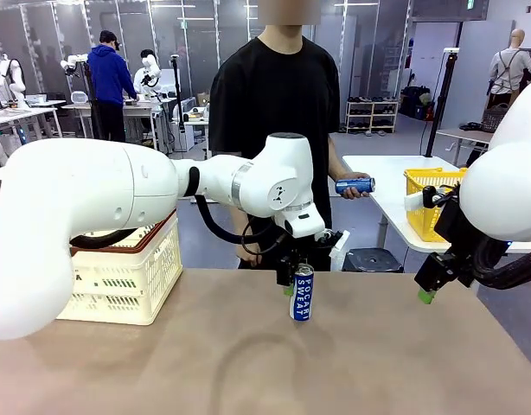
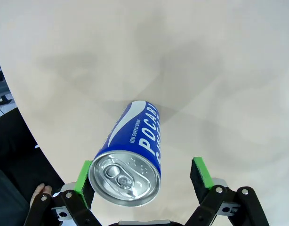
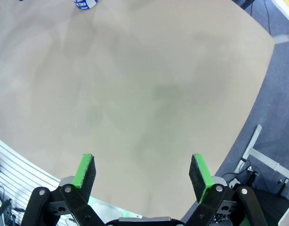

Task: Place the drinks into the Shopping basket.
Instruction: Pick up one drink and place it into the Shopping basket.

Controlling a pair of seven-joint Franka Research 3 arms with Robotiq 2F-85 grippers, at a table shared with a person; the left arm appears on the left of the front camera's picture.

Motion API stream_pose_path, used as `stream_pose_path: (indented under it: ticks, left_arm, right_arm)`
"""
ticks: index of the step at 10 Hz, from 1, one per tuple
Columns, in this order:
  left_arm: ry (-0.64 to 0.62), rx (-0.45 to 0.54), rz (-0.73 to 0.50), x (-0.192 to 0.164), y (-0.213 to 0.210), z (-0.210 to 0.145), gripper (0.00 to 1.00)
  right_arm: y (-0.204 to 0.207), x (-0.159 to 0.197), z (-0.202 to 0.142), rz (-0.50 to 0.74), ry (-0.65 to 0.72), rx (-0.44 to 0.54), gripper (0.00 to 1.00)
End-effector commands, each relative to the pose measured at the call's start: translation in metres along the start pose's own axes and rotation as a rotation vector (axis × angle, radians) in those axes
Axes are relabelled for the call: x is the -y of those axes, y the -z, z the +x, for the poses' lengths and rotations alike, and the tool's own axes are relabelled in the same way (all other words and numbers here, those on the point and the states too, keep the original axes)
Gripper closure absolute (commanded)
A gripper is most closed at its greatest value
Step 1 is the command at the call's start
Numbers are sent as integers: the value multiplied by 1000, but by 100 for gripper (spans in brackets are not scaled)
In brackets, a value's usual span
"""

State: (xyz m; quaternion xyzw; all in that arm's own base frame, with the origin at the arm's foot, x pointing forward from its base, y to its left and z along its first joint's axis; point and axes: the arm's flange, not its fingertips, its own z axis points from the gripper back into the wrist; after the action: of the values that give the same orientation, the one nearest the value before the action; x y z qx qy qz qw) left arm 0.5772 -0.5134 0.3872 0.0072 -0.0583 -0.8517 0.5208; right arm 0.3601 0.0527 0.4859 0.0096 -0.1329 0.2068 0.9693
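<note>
A blue Pocari Sweat can [image 1: 301,293] stands upright on the table near its far edge. My left gripper [image 1: 293,278] hangs over its silver top, open. In the left wrist view the can [image 2: 132,150] sits between the green pads [image 2: 83,178], close to the left one, not gripped. The person behind the table holds a second blue can [image 1: 355,185] in one hand. The cream Shopping basket [image 1: 131,275] stands on the table's left side, partly behind my left arm. My right gripper [image 1: 432,285] hovers open at the table's right edge, nothing between its fingers [image 3: 199,171].
A yellow mesh basket [image 1: 428,201] rests on a white side table behind the right arm. The person stands right across the far edge. A blue can's base [image 3: 85,4] peeks at the right wrist view's top. Bare tan tabletop [image 1: 248,363] spreads in front.
</note>
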Motion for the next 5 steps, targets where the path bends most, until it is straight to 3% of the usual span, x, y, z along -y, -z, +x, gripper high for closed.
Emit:
stream_pose_path:
  ticks: [1,5]
  left_arm:
    - [-41,-8,9,-17,-1,8,0]
    - [-91,3,-1,-18,2,6,0]
  right_arm:
    - [0,1,-1,4,3,0,0]
    - [0,1,-1,4,3,0,0]
